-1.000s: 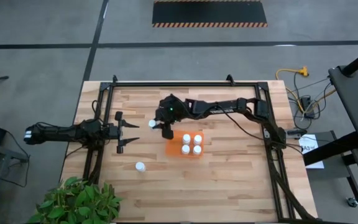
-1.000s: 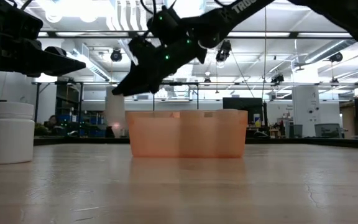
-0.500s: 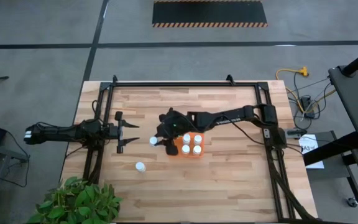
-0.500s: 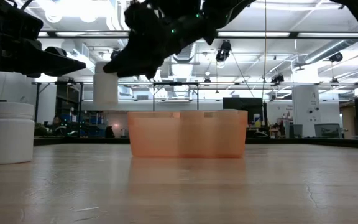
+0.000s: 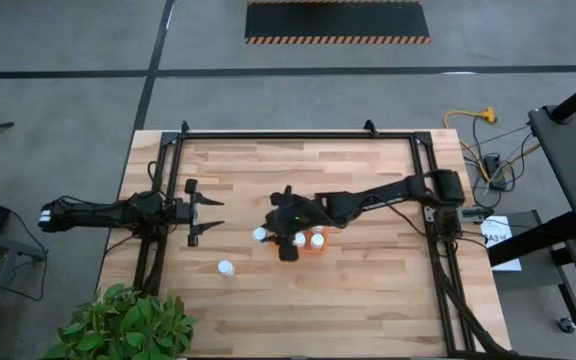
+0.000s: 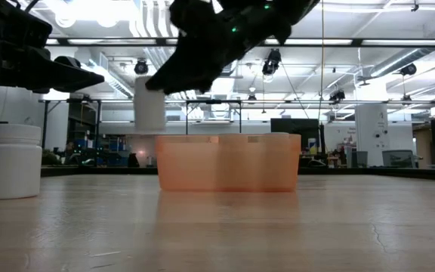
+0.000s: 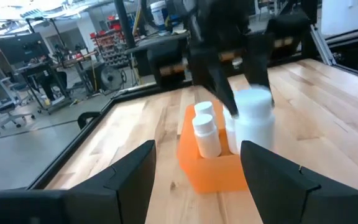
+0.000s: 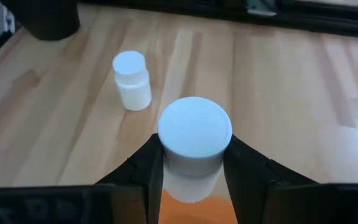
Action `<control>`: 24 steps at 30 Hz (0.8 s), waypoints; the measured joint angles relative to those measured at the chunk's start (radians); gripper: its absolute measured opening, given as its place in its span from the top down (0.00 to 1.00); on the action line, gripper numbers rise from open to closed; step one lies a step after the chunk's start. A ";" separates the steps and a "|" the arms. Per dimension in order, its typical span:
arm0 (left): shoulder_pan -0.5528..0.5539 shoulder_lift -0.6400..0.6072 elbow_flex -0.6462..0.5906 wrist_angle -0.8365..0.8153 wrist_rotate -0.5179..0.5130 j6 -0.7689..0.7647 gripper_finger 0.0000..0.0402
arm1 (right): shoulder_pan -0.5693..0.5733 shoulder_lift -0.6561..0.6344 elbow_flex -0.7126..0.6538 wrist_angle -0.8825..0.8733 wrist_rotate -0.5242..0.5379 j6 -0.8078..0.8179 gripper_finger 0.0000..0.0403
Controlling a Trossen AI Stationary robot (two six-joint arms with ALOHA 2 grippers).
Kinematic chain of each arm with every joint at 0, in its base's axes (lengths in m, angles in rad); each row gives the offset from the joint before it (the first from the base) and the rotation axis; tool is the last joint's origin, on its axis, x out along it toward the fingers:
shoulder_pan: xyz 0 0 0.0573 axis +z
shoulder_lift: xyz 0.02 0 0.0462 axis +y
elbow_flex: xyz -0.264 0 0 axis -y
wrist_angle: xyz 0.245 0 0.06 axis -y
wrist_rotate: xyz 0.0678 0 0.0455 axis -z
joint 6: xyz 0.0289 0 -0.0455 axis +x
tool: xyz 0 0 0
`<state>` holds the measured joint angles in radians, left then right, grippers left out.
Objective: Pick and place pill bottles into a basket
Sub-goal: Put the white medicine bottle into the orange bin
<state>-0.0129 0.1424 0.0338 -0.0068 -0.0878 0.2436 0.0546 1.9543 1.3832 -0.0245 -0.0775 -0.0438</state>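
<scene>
loose bottle (image 5: pixel 226 268): standing on table (image 5: pixel 368 300), left of basket
right gripper (image 5: pixel 271 232): fingers pinching a pill bottle (image 5: pixel 259 235), raised over basket's left end
basket (image 6: pixel 225 162): mid-table, bottles inside
left gripper (image 5: pixel 208 212): fingers spread, well left of basket

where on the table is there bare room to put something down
The wood on the table's right half, beyond the basket, is bare, as is the far strip. It is crowded at the middle: the right gripper holds a bottle by the basket; the left gripper and a loose bottle sit nearby.
</scene>
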 joint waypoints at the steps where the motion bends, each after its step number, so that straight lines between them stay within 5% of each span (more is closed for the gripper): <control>1: 0.000 0.000 0.000 -0.001 0.000 0.000 0.46 | 0.000 -0.023 -0.022 0.022 0.003 0.008 0.70; 13: 0.000 -0.001 0.000 -0.002 0.000 0.000 0.46 | -0.022 -0.218 -0.373 0.333 0.082 0.085 0.70; 24: 0.000 0.000 0.000 -0.002 0.000 0.000 0.46 | -0.079 -0.219 -0.429 0.345 0.082 0.089 0.70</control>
<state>-0.0132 0.1425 0.0340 -0.0086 -0.0877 0.2433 -0.0247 1.7355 0.9547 0.3207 0.0040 0.0456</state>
